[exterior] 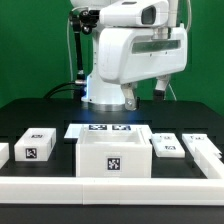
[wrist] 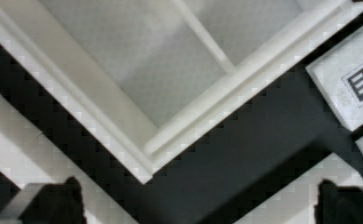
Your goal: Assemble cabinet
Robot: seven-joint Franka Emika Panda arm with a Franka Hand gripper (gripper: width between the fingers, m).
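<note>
One cabinet (exterior: 113, 160) is the whole story right now. It sits front and centre on the black table (exterior: 40, 112), open side up. The gripper (wrist: 196, 205) hangs over it, spread wide with nothing in it. Its fingertips (wrist: 53, 203) just show at the edge of the wrist view, and a corner of the rim points straight between them.

My guess is the step is lining up for a grab on one wall. To do that well I'd twist the wrist first, so the jaws sit square across a wall instead of the corner. Then come down mid-wall, one finger inside and one outside, so it doesn't swivel when clamped.

Orientation-wise, the tagged face looks at the exterior camera, and the long axis runs across that view, side to side. Just behind it lies the marker board (exterior: 108, 130). Small white blocks (exterior: 35, 146) sit apart on both sides, and a white rail (exterior: 110, 186) runs along the front.
</note>
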